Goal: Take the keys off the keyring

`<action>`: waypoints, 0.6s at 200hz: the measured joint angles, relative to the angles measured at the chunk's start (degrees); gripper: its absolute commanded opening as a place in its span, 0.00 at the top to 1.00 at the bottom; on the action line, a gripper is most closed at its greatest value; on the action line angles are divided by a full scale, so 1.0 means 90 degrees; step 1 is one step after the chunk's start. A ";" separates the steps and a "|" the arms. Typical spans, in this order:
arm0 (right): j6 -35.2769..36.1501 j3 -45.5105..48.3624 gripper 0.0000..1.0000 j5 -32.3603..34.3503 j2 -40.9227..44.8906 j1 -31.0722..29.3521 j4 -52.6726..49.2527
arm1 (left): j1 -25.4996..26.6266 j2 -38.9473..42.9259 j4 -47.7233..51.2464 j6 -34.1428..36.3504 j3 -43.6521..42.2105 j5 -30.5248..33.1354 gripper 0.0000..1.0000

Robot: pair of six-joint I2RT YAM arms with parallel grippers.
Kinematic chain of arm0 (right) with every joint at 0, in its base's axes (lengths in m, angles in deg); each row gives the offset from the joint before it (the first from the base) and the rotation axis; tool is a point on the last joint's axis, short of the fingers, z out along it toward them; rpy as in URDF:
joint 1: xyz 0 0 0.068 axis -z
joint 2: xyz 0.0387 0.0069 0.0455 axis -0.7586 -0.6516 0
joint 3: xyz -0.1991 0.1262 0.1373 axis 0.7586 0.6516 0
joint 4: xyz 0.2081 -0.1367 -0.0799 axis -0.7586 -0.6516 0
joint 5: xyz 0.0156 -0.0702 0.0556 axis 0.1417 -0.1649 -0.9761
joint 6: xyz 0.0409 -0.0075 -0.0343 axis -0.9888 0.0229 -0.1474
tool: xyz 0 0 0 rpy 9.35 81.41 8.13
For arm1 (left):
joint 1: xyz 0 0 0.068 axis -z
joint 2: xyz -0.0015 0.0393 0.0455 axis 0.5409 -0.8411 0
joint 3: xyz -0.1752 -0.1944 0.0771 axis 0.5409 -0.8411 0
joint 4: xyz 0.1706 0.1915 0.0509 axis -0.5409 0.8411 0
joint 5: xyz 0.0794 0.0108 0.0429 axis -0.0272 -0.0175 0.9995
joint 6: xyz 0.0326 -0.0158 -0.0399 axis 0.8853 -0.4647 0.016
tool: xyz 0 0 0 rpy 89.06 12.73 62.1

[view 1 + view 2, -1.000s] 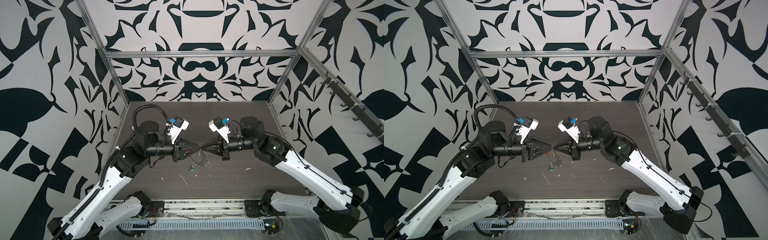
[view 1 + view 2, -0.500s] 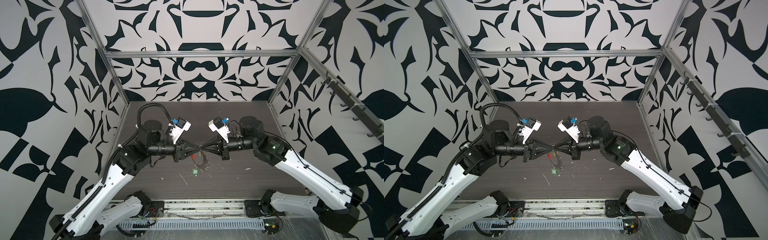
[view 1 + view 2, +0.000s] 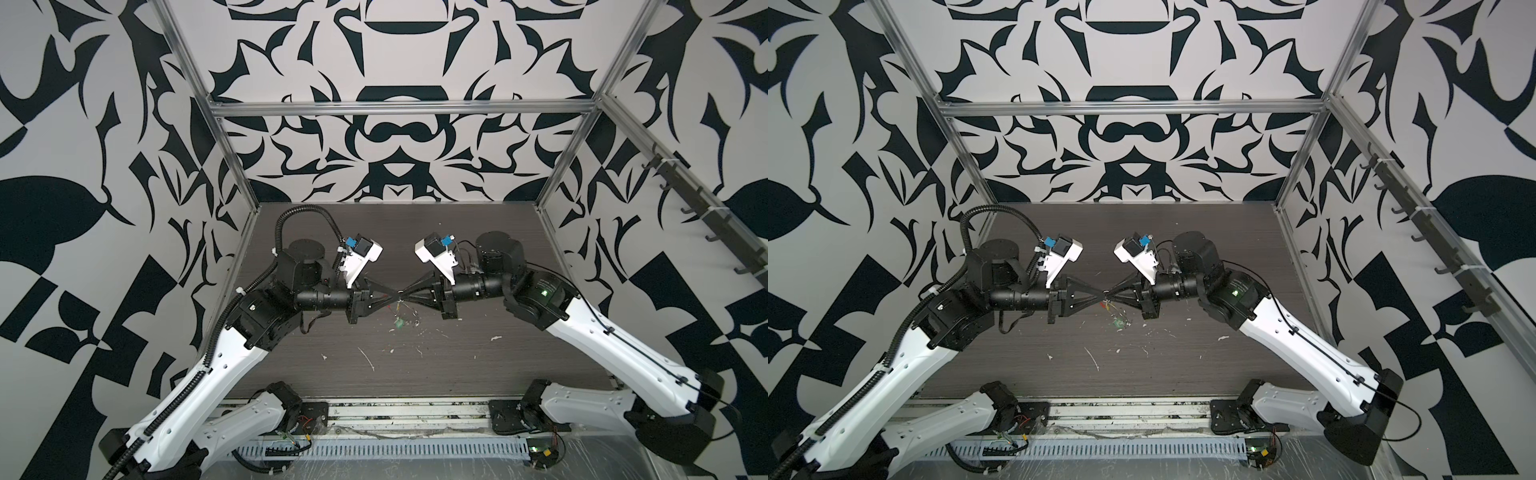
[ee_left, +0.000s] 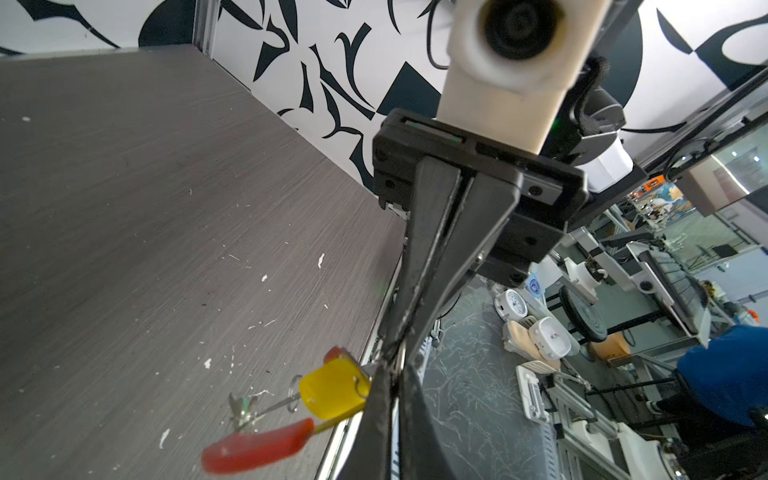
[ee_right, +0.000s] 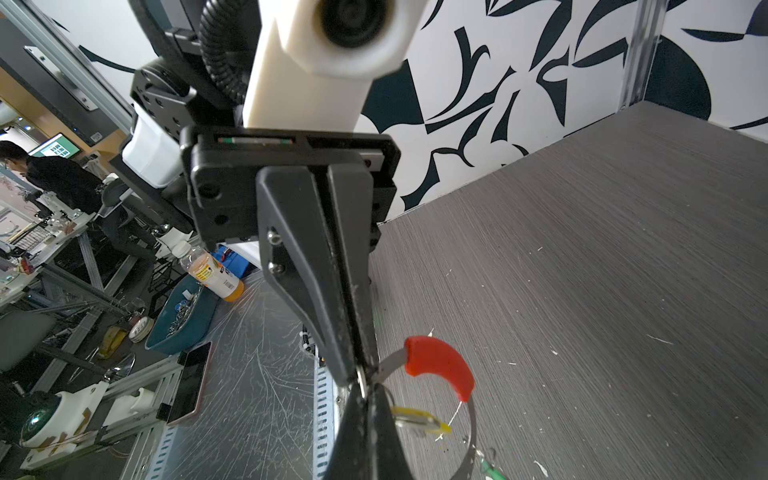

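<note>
The left gripper (image 3: 395,296) and right gripper (image 3: 404,296) meet tip to tip above mid-table, the keyring (image 5: 440,365) dangling beneath and closing that gap. The table (image 3: 395,232) lies open behind them and toward both side walls.

Both top views look steeply down from high over the near edge, side by side, far enough to take in the whole table (image 3: 415,232). Each wrist view sits close behind its own fingers and looks along them. The left wrist view faces the right gripper (image 4: 392,351); the right wrist view faces the left gripper (image 5: 359,372). All four views share the hanging keyring (image 5: 440,365).
</note>
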 measured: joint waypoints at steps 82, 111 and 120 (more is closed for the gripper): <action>-0.0124 -0.0022 1.00 -0.0015 -0.0007 0.0010 0.0024 | 0.0000 0.0036 -0.0051 0.0129 -0.0002 0.0015 1.00; -0.0141 -0.0046 0.92 -0.0012 -0.0007 0.0010 0.0141 | 0.0000 0.0158 -0.0104 0.0209 -0.0012 0.0075 1.00; -0.0143 -0.0056 0.87 0.0000 -0.0005 0.0002 0.0177 | 0.0000 0.0206 -0.0143 0.0221 -0.0019 0.0085 1.00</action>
